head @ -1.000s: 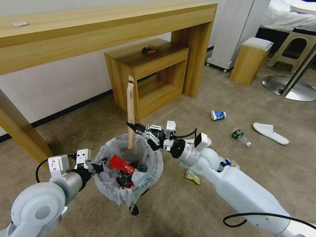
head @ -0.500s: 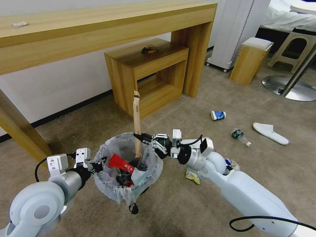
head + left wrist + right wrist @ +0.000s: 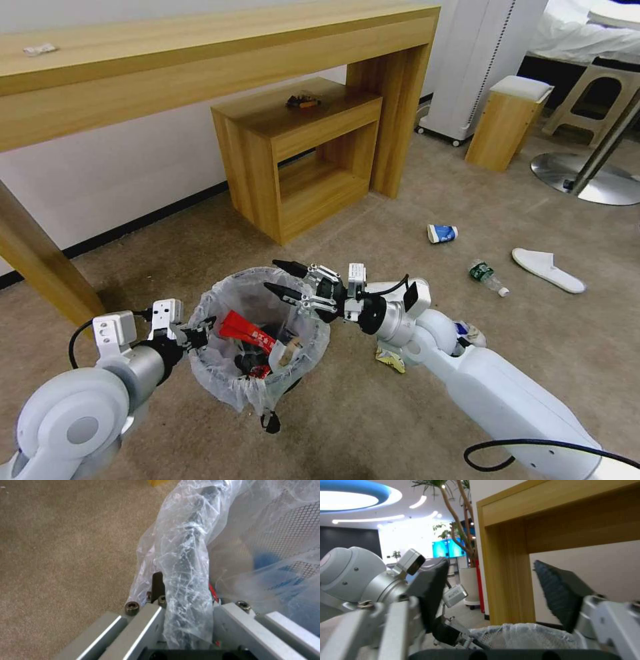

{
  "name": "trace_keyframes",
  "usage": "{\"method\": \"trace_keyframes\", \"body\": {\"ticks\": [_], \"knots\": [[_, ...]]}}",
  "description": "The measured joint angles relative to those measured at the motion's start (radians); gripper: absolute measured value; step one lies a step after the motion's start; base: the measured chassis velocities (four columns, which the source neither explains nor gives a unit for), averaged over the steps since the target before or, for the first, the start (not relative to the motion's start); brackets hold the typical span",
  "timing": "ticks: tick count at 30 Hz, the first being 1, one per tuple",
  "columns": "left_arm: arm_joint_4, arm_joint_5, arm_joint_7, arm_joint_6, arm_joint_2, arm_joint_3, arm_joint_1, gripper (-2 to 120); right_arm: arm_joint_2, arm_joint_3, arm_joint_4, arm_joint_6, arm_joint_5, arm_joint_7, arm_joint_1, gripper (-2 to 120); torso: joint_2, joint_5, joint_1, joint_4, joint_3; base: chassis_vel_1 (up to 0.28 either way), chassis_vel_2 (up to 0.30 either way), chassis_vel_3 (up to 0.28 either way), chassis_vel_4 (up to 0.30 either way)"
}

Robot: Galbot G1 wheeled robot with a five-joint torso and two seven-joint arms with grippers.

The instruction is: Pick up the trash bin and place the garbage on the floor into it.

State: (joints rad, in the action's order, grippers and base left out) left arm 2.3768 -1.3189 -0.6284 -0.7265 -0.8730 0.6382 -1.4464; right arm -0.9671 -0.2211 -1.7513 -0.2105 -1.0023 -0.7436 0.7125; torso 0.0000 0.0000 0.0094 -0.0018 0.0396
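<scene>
**Now the stick is in the bin**

Spread and empty, the right gripper hovers over the small round black bin lined with crinkly white plastic; the wooden stick it pinched a second ago has dropped inside. The left gripper clamps the near-left rim. A blue paper cup, clear bottle and white slipper remain on the beige carpet, far right.

The trash bin I hold is small, round and black, lined with a crinkly translucent bag, upright just above the floor. Red wrappers and a wooden stick's end lie inside it. On the beige carpet lie a blue paper cup, a clear bottle, a white slipper and a crumpled yellow wrapper.
</scene>
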Motion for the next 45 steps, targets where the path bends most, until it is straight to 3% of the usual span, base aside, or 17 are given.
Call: {"method": "trace_keyframes", "body": {"ticks": [8,15,23,27,30,45], "knots": [[0.0,0.001,0.001,0.0,-0.003,0.0,0.0,0,0.001,0.003,-0.002,0.0,0.002,0.001,0.003,99,0.0,0.0,0.0,0.0,0.0,0.0,0.0,0.0,0.0],[-0.004,0.001,-0.018,0.004,0.001,0.005,-0.001,0,0.003,0.021,-0.008,0.002,-0.006,0.02,0.002,100,0.0,0.0001,0.0,0.0,0.0,0.0,0.0,0.0,0.0],[-0.016,0.013,-0.052,0.012,0.018,0.016,0.0,0,0.044,0.111,-0.049,0.004,-0.036,0.118,0.001,100,0.0,-0.0001,0.0,0.0001,0.0,0.0,0.0,0.0,0.0],[-0.02,0.02,-0.064,0.02,0.038,0.039,-0.004,0,0.07,0.185,-0.073,-0.016,-0.055,0.249,0.041,100,0.0,0.0,0.0,0.0001,0.0,0.0,0.0,0.0,0.0],[-0.018,0.021,-0.064,0.024,0.039,0.041,-0.004,0,0.076,0.23,-0.085,-0.02,-0.053,0.288,0.08,100,0.0,0.0001,0.0,0.0,0.0,0.0,0.0,0.0,0.0],[-0.01,0.004,-0.089,0.024,0.052,0.089,-0.016,0,0.113,0.525,-0.116,-0.057,0.013,0.343,0.334,100,0.0,0.0002,0.0,-0.0001,0.0,0.0,0.0,0.0,0.0]]}}
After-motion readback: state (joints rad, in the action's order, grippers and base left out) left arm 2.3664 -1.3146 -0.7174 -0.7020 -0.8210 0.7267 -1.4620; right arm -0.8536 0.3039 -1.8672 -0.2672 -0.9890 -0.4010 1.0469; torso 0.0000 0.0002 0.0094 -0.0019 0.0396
